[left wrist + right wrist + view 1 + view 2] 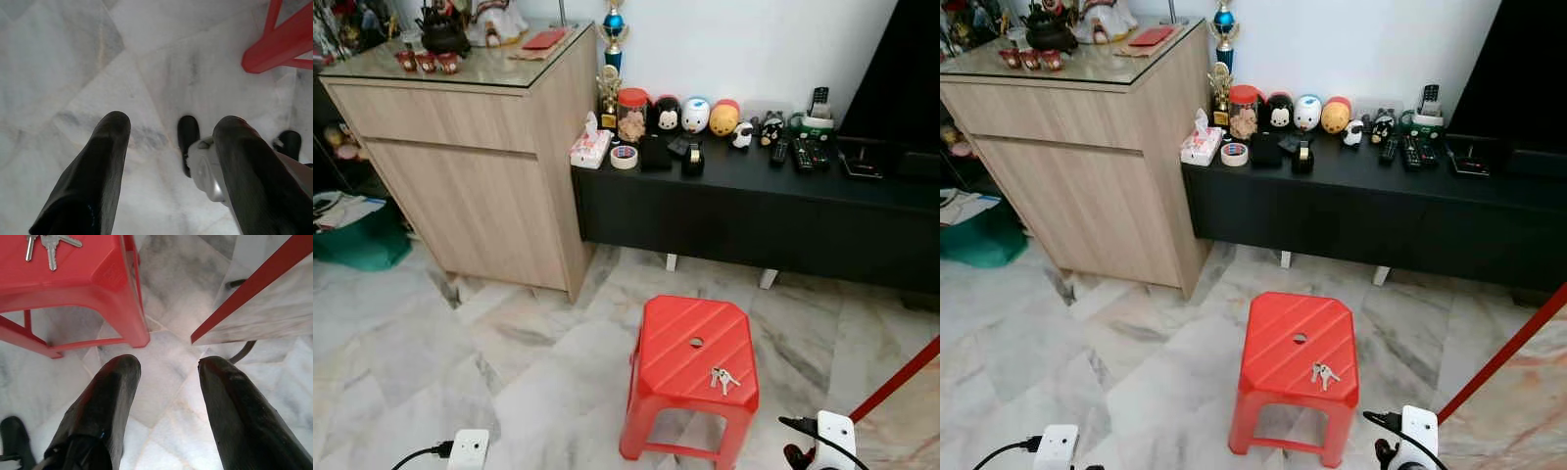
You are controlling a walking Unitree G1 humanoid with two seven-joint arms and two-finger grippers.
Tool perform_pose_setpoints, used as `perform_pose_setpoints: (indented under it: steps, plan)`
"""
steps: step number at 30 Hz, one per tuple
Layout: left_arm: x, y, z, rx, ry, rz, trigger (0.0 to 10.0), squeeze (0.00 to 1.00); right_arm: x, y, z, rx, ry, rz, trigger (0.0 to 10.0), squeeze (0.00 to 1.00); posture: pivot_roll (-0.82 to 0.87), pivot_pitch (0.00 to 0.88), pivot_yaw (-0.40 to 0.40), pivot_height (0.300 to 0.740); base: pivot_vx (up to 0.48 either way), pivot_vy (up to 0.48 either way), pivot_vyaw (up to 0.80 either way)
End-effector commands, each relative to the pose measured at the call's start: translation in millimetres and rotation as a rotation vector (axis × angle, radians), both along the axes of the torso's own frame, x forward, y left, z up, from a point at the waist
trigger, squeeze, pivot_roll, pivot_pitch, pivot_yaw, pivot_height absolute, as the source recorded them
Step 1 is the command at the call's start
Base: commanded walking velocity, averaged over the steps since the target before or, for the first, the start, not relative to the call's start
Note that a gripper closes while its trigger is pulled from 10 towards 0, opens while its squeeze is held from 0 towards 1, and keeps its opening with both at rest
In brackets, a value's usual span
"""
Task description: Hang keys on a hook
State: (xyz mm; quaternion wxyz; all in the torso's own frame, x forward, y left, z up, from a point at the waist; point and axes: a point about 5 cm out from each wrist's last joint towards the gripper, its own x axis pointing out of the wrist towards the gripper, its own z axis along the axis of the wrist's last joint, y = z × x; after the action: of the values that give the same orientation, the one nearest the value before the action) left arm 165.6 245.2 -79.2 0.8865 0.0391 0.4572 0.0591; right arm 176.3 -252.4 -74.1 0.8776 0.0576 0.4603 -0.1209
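On red stool (690, 367), unlabelled keys (722, 378).

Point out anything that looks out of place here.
A small bunch of silver keys lies loose on the seat of the red plastic stool, near its front right corner, instead of hanging up. Both grippers hang open above the marble floor. Nothing looks spilled or broken.

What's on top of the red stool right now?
A small bunch of silver keys lies on the red stool, near its front right corner, beside a small round hole in the seat. The floor directly under the seat is covered from view.
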Motion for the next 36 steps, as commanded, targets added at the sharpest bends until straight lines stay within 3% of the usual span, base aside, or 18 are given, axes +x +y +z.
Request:
perform_pose_setpoints:
  steps: [1, 9, 15, 26, 36]
  plan:
    - [-2.7, 1.6, -0.5, -0.008, -0.009, 0.037, 10.0, 0.0, -2.7, -3.5, -0.2, -0.009, 0.01, 0.002, 10.0, 0.0, 0.05, 0.0, -0.068, 0.74, 0.244, 0.0, 0.0]
    - [-8.9, 3.5, -2.8, -0.006, 0.022, 0.019, 10.0, 0.0, -5.9, -3.3, -1.4, -0.005, 0.007, 0.021, 10.0, 0.0, 0.03, 0.0, -0.046, 0.74, 0.267, 0.0, 0.0]
    - [-11.2, 3.0, -3.7, -0.013, 0.024, 0.015, 10.0, 0.0, -9.7, -4.4, -2.9, -0.01, 0.03, 0.017, 10.0, 0.0, 0.03, 0.0, -0.043, 0.74, 0.274, 0.0, 0.73]
    - [-8.9, 2.8, -2.3, -0.011, 0.003, 0.004, 10.0, 0.0, -8.5, -6.5, -1.6, -0.01, -0.001, -0.031, 10.0, 0.0, 0.03, 0.0, -0.046, 0.74, 0.27, 0.0, 0.0]
    - [-1.9, 3.2, 2.4, 0.003, -0.068, 0.002, 10.0, 0.0, -3.5, -6.5, 1.4, -0.011, -0.055, -0.055, 10.0, 0.0, 0.03, 0.0, -0.048, 0.74, 0.0, 0.0, 0.0]
